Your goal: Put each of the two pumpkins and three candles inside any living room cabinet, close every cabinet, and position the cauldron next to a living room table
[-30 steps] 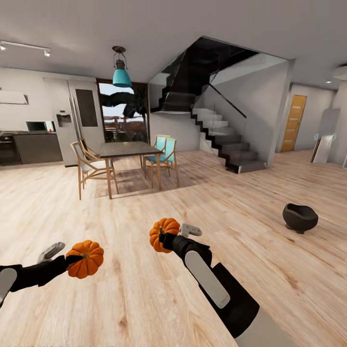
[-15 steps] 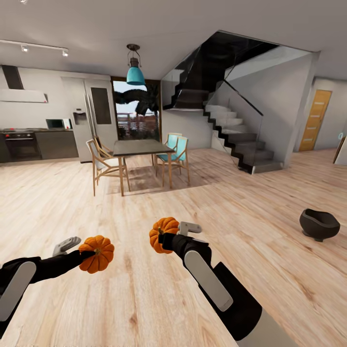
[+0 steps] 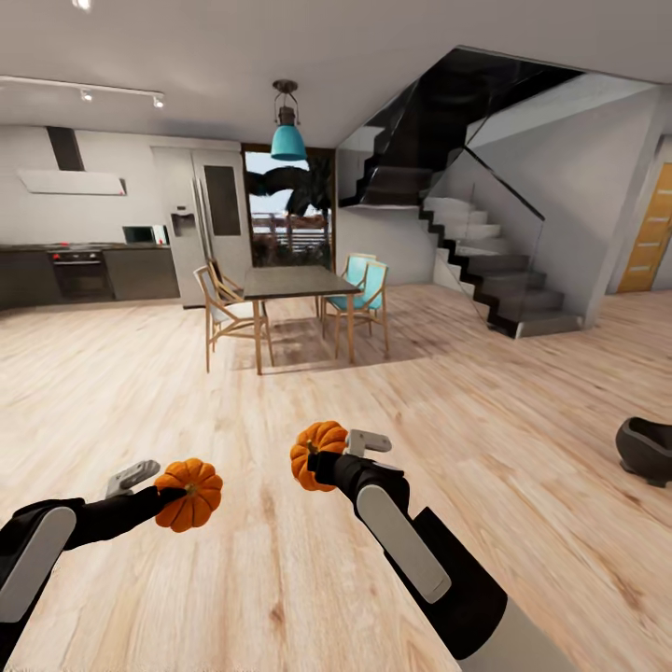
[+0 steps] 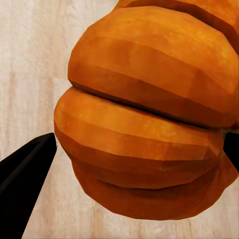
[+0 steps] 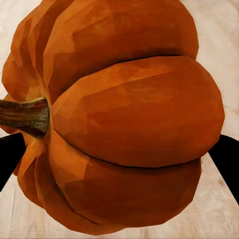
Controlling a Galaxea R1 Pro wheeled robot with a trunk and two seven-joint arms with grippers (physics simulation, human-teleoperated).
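Carrying: two pumpkins, one per arm, above the plank floor (image 3: 280, 579).
Left gripper (image 3: 166, 492): jaws clamped on the left pumpkin (image 3: 189, 494); dark fingers (image 4: 25, 162) flank it in the left wrist view.
Right gripper (image 3: 322, 460): jaws clamped on the right pumpkin (image 3: 315, 453); stem (image 5: 25, 117) lies sideways.
Cauldron (image 3: 646, 450): on the floor, well right of the right pumpkin, nearer the right arm.
Cabinet: location cannot be told; judged the robot must turn to find it.
Open room: bare floor between the pumpkins and the dining table (image 3: 297, 281); staircase (image 3: 495, 280) beyond the cauldron.
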